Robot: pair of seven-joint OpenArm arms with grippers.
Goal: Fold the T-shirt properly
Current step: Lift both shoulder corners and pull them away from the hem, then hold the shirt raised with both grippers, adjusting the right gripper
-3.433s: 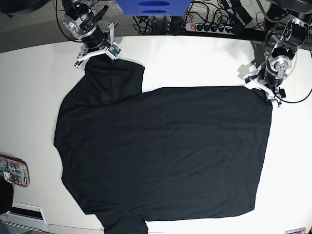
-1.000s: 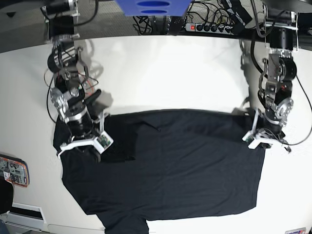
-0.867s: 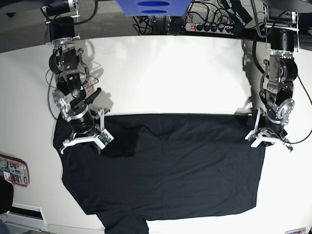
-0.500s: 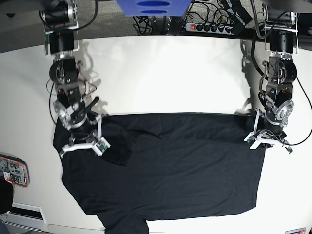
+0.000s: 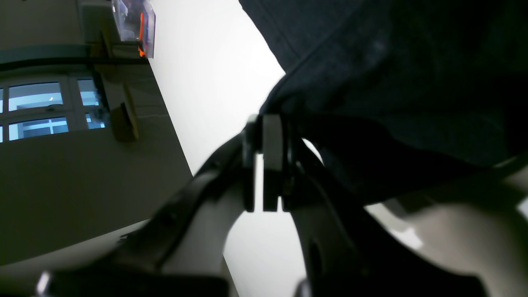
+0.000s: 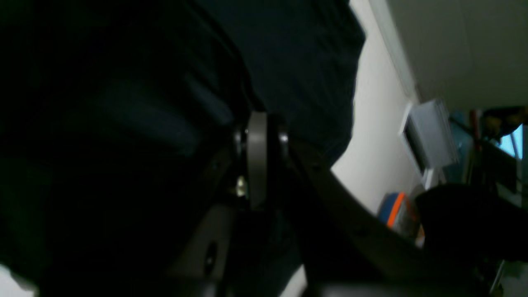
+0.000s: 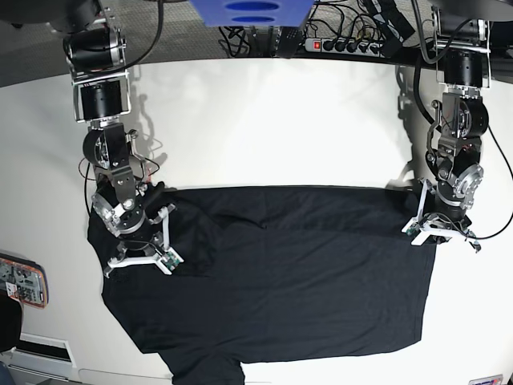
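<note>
Both my left gripper (image 7: pixel 439 233) and right gripper (image 7: pixel 138 261) pinch the T-shirt (image 7: pixel 280 281); I should lower them evenly to keep the fold straight.

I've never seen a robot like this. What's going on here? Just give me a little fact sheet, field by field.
item: black T-shirt, far edge folded toward the near side
surface: white table
left end effector: shut on the T-shirt's folded edge, on the base view's right
right end effector: shut on the T-shirt, on the base view's left
fold state: partly folded, near sleeve lying flat
also in view: power strip behind the table
</note>
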